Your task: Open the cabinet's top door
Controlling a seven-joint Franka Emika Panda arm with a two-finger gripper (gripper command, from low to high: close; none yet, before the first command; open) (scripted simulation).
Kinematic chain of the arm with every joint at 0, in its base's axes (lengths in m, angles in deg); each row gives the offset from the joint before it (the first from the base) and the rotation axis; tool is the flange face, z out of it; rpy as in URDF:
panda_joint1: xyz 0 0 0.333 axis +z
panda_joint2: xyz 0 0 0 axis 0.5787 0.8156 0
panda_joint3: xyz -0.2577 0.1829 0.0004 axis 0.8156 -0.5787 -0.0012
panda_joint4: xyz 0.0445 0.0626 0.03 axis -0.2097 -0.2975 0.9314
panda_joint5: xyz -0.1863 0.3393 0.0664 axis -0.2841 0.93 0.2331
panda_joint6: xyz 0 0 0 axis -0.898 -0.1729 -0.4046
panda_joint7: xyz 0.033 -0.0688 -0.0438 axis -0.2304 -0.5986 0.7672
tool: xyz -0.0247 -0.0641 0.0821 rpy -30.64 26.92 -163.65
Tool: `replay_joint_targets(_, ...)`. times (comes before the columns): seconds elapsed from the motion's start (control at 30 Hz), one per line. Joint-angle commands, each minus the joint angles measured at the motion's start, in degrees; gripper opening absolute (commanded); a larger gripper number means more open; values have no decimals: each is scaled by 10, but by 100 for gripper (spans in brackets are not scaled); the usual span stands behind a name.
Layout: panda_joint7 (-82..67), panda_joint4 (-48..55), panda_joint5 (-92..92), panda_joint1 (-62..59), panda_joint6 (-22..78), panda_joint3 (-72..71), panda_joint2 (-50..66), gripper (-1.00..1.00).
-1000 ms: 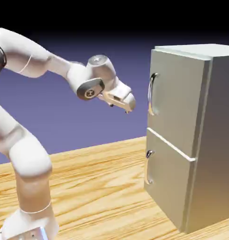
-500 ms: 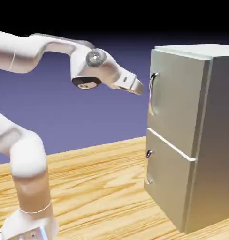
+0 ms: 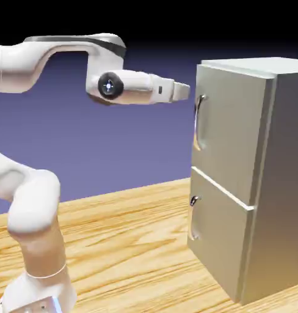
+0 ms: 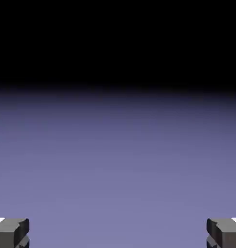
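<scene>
Level now, the gripper (image 3: pixel 183 90) points at the top door (image 3: pixel 228 131), empty.
Only the hand view shows its wide-apart fingertips (image 4: pixel 11 231); no writing is legible.

Wooden table (image 3: pixel 127 244), plain blue-violet backdrop (image 3: pixel 133 147) fading to black above

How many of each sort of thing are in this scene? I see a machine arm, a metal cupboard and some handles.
Robot arms: 1, ending in a gripper
Cabinets: 1, the cabinet
Door panels: 2, the top door and the lower panel
Curved handles: 2, upper handle and lower handle
Tables: 1, wooden table
Total: 7
</scene>
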State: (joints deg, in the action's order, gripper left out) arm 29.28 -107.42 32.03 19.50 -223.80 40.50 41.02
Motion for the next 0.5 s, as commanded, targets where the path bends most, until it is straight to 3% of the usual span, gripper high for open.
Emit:
replay_joint_targets(0.0,-18,-5,25,-10,-7,-6,-6,0)
replay_joint_targets(0.47,-272,-80,374,-143,-98,-86,-85,0)
